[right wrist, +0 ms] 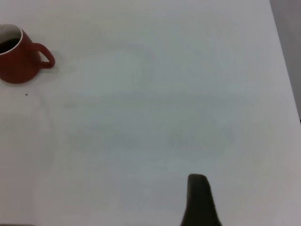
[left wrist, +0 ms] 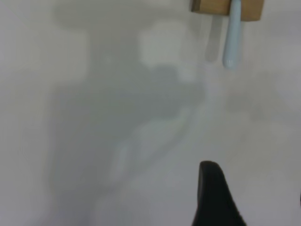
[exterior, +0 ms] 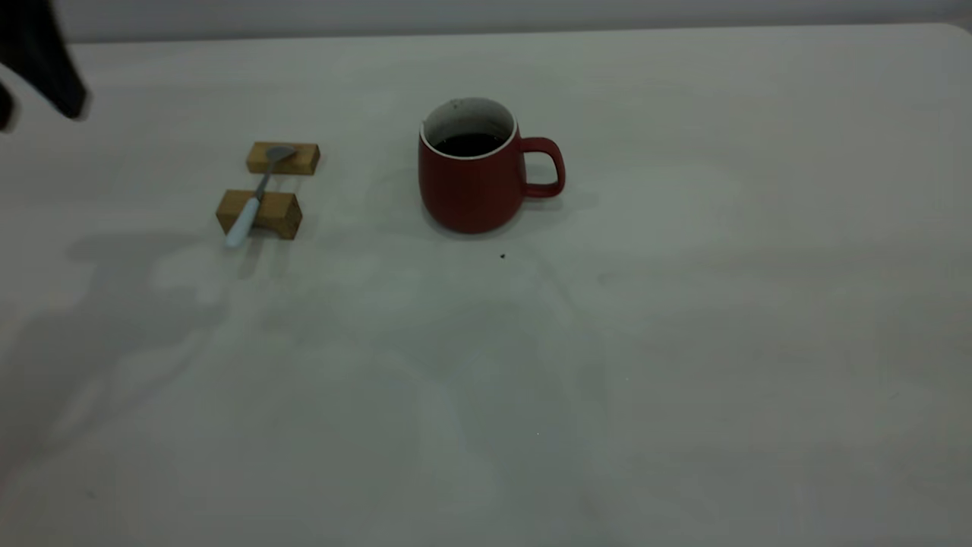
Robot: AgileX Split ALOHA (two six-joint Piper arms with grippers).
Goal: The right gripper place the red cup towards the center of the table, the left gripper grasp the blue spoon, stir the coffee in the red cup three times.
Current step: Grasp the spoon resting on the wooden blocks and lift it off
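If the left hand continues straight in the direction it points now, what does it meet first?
Probably the bare table short of the blue spoon: in the left wrist view its pale handle tip, sticking out over the near wooden block, lies ahead of the left hand's one visible finger. Only bare table lies between, though height is unclear.

From my remote station, little of the robot shows. In the exterior view, the left gripper appears only as a matte black, blurred shape with a tapering lower end. In the left wrist view I see one of its fingers: solid black, smooth, narrowing to a rounded tip. In the right wrist view, one finger of the right arm looks much the same: dark, plain, blunt-topped. I can make out no cables, screws or markings.
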